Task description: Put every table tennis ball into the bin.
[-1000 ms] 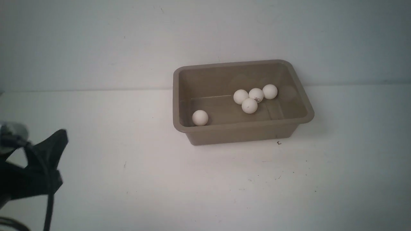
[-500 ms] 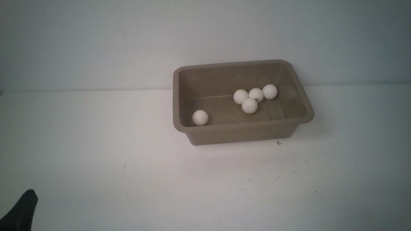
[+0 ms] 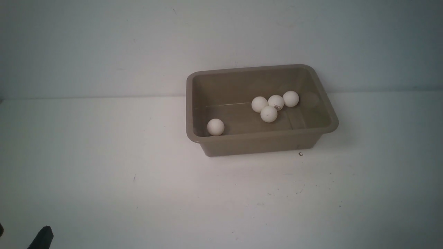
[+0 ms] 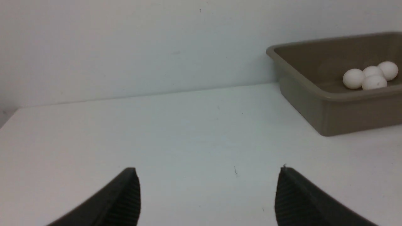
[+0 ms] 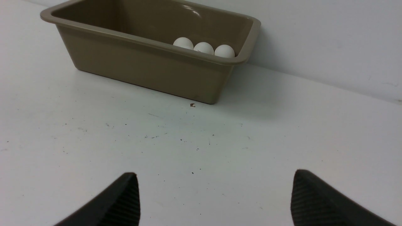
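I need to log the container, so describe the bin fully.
The bin is a taupe, smooth plastic-looking rectangular tub with rounded corners, a flared rim and sloping walls. It stands upright on the white table, close to the back wall. Five white table tennis balls lie inside: four clustered toward its right end, one alone at the near left corner. No hand touches it.

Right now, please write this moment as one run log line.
balls: all five in bin | left gripper: open, empty | right gripper: open, empty | table: no ball seen
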You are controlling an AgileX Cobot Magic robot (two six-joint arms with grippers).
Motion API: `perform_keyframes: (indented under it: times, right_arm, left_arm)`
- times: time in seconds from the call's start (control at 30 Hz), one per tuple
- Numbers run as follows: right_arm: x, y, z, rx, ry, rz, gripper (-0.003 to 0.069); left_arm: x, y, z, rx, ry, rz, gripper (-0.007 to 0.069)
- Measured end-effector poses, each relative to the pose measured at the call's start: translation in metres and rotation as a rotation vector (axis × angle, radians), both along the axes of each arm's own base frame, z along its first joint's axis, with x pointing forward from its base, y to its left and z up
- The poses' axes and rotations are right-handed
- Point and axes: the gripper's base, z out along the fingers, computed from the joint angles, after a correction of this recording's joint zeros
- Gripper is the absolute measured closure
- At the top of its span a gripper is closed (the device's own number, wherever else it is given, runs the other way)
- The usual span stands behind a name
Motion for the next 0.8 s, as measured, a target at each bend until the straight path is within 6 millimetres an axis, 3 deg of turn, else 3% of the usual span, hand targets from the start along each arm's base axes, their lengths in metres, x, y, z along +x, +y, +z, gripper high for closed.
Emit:
perform_keyframes:
  times: [0.13,0.3,0.8]
  right_arm:
    - [0.0,0.0,0.0,0.0,0.0,0.0,0.0071]
    - [0.0,0.0,0.0,0.0,0.0,0.0,0.0071]
    - [0.0,0.0,0.0,0.003,0.001,0.0,0.0071]
  left_arm:
    - [0.0,-0.001,-0.004,0.007,0.033,-0.016,0.0104]
    - [0.001,0.002,-0.023,-0.106,0.086,0.037,0.0104]
    - [-0.001,0.014,-0.031,-0.062,0.173,0.175,0.0104]
